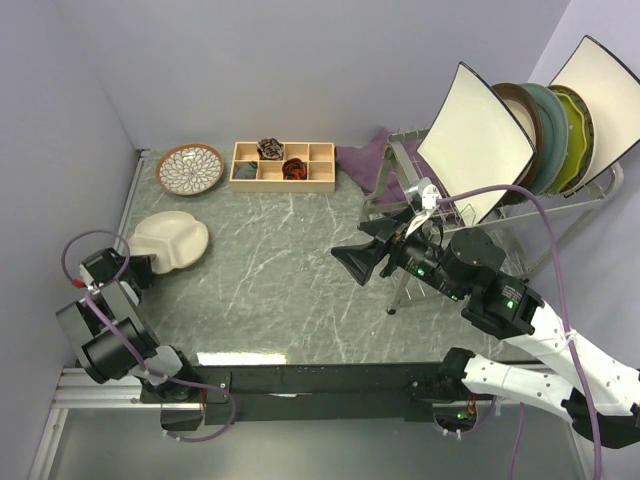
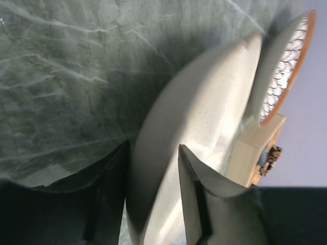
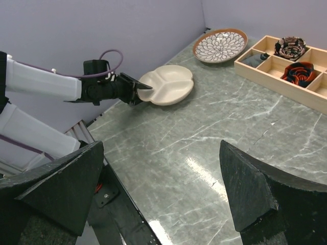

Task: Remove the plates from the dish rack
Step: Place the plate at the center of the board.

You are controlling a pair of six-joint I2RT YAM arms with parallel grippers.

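Well, the left gripper (image 1: 140, 268) is opening around the near rim of the cream divided plate (image 1: 172, 240), which lies on the table (image 1: 290, 290) just ahead of it. The right gripper (image 1: 365, 258) hangs with fingers wide apart (nothing between them). Behind it, the dish rack (image 1: 400, 200) holds the other plates (image 1: 475, 140) upright.

Rack (image 1: 590, 193) w/ plates (image 1: 478, 140) far right, tray (image 1: 283, 183) back-centre, divided plate (image 1: 175, 238) left.
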